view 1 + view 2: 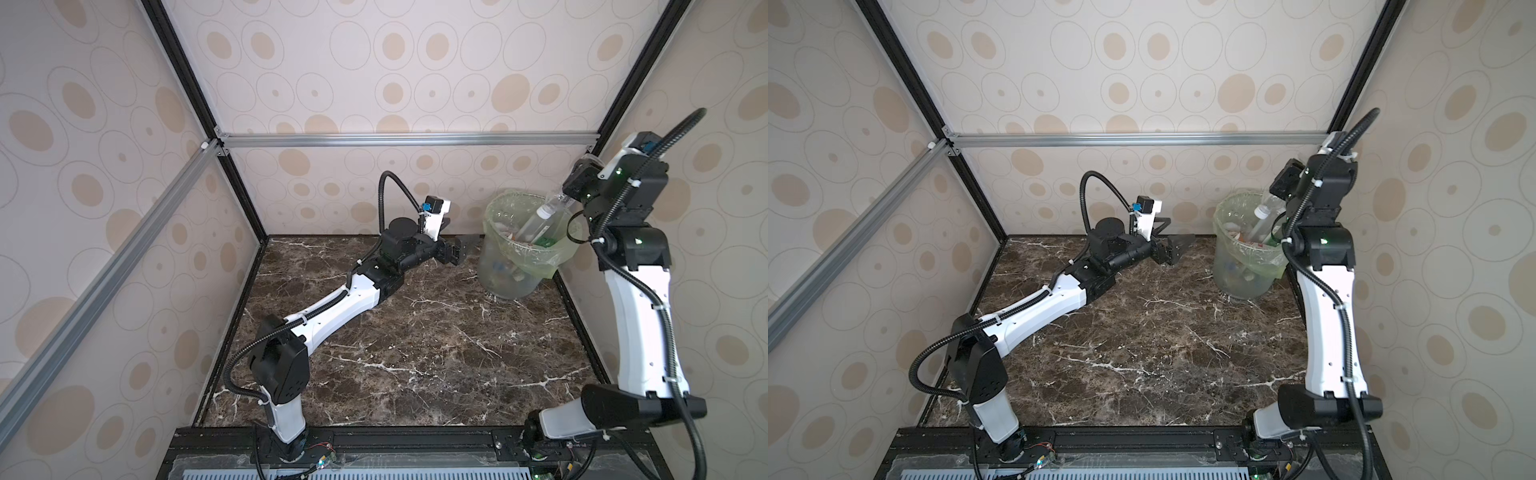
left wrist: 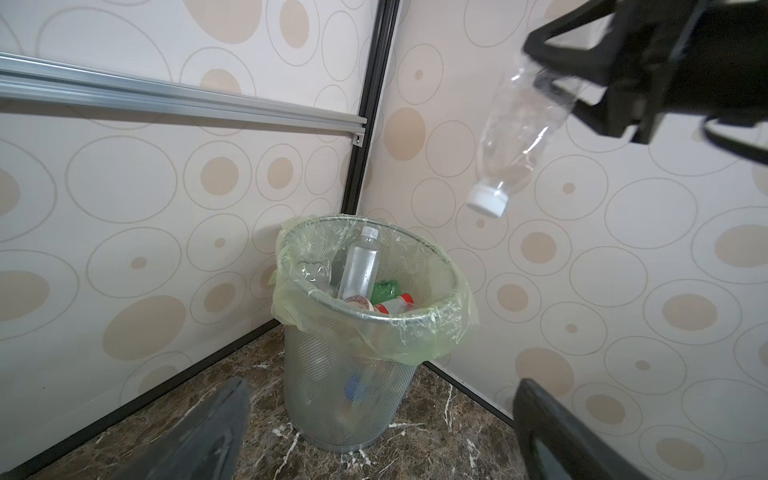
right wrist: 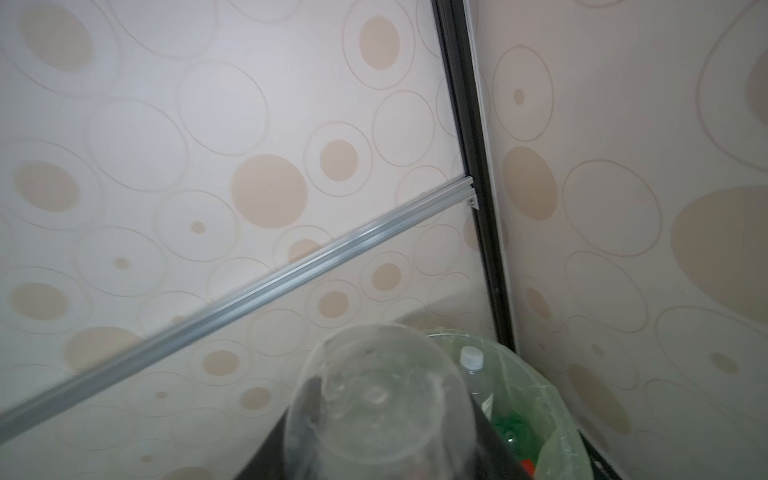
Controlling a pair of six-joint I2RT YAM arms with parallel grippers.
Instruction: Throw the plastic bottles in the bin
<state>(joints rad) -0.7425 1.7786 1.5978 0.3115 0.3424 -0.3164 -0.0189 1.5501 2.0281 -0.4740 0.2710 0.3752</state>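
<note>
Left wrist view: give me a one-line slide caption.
Clear bottle hangs cap-down between the jaws of the right gripper, above the lined bin holding other bottles.

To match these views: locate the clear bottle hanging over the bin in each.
Top view: clear bottle right of centre, over the bin.
Top view: bottle likewise right of centre.
Left wrist: bottle cap-down above the bin.
Right wrist: bottle close up, base first, bin behind.
Shared landmark: the green-bagged bin.

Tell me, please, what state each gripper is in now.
Left gripper: open, empty.
Right gripper: clear bottle between its jaws; gripped or released cannot be told.
</note>
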